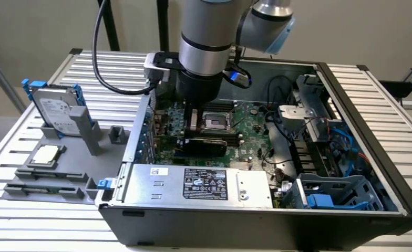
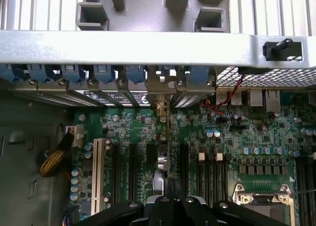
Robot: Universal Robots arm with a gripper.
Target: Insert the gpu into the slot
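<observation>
gpu (image 1: 203,146) - flat black card, standing on its long edge over the green motherboard (image 1: 251,123), just below centre of the exterior frame. In the wrist view it is edge-on (image 2: 166,152): a very thin upright line, with the metal bracket end (image 2: 161,107) at the case's rear wall (image 2: 148,43). The gripper (image 2: 170,200) pinches its top edge. Seated in the slot or not - can't tell.

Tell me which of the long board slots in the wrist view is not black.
The white slot, at the row's end beside the yellow braided cable; its neighbours are black.
</observation>
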